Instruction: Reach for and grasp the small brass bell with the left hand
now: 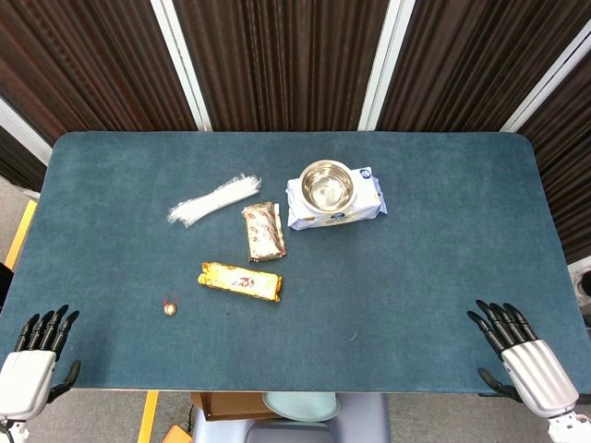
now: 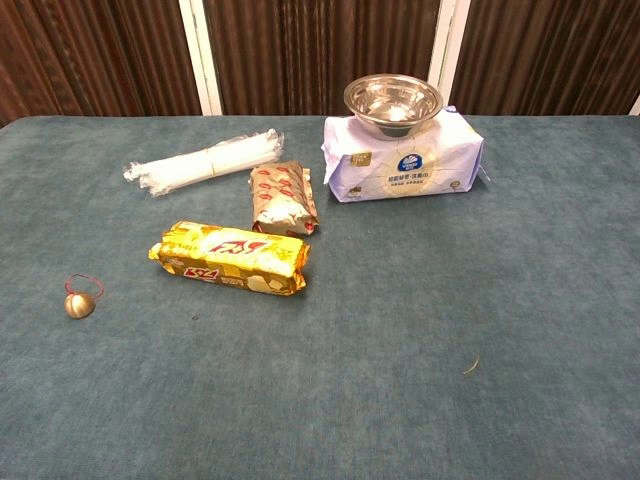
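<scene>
The small brass bell point(image 1: 170, 308) lies on the blue table point(image 1: 416, 277) ahead of my left hand point(image 1: 32, 362) and off to its inner side, toward the table's middle. My left hand rests at the near left corner, fingers extended and slightly apart, holding nothing. My right hand point(image 1: 522, 355) sits at the near right corner, likewise spread and empty, and it is well apart from the bell, with most of the table's width between them. So the left hand is plainly the nearer one, and I judge the reach as forward and inward to the right.

The bell is round, so it offers no real long axis to line up with. In the chest view a thin red loop point(image 2: 85, 284) lies on the cloth at its far side, touching it. The bell stands alone: the nearest thing is the yellow biscuit packet point(image 1: 240, 281), further in toward the middle and a little beyond, near but not touching. I expect room to come down over the bell without brushing the packet.

By count: one bell, one yellow biscuit packet, one red-and-white snack packet point(image 1: 263, 231), one clear plastic bundle point(image 1: 212, 199), one pack of wet wipes point(image 1: 365, 205), and one steel bowl point(image 1: 328, 185) standing on top of the wipes.
</scene>
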